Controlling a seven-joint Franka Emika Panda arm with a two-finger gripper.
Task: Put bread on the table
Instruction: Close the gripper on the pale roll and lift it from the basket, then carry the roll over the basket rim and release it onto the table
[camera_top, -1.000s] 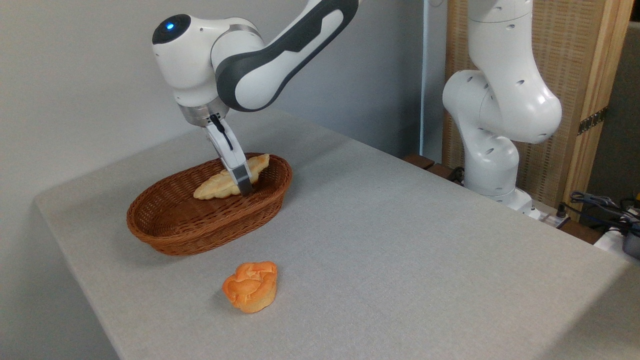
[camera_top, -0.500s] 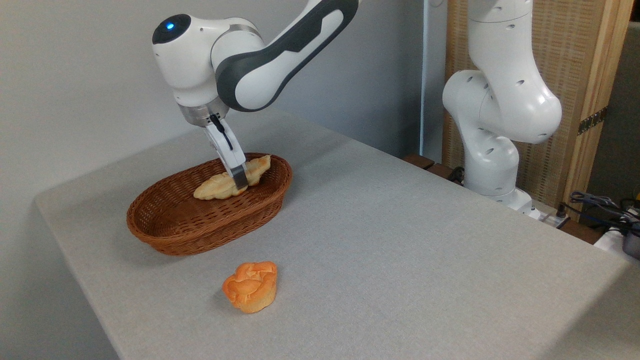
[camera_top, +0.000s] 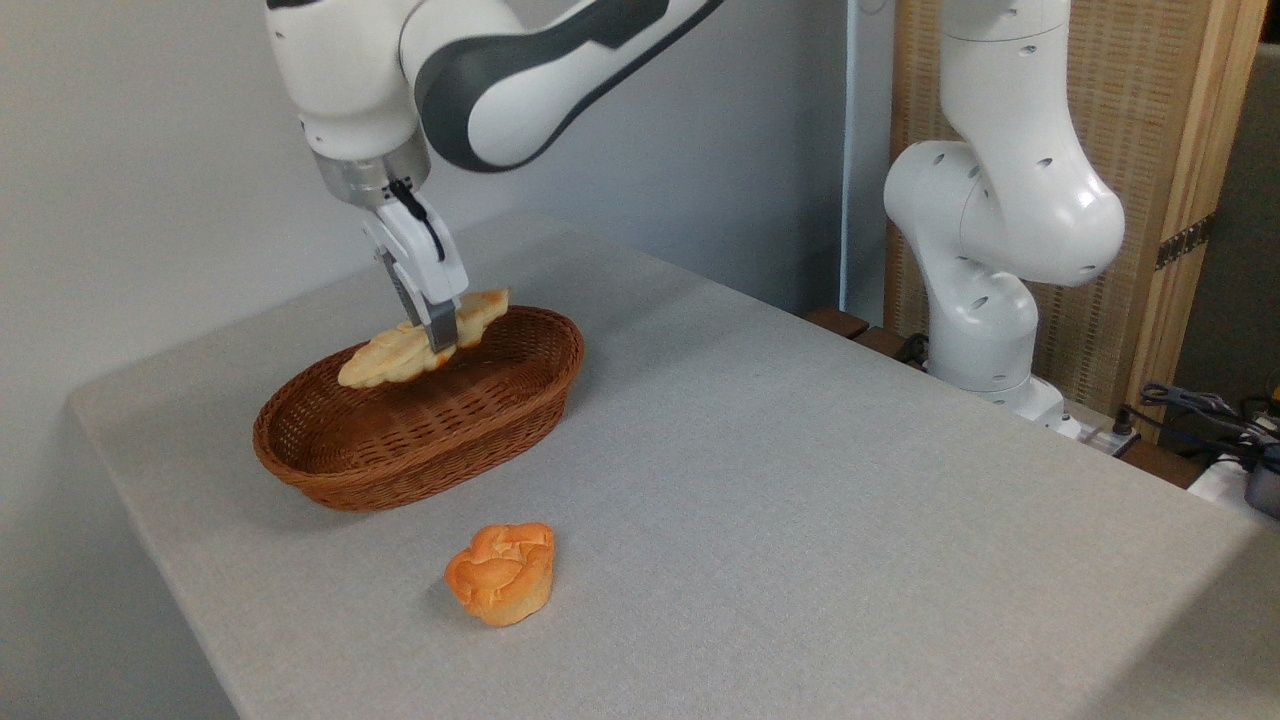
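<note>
A big table with a light grey cloth top (camera_top: 800, 480) fills most of the frame. The white and dark grey robot arm (camera_top: 520, 70) reaches in from the top, and its thick white base (camera_top: 990, 250) stands at the right edge of the table. A brown oval wicker basket (camera_top: 400, 450) sits at the left middle. The long pale golden bread with pointed ends (camera_top: 385, 358) is up in the air, over the back of the basket. The claw (camera_top: 437, 335) is pinched tight around its middle. A small round orange bun shaped like a flower (camera_top: 502, 573) sits on the table just in front of the basket.
</note>
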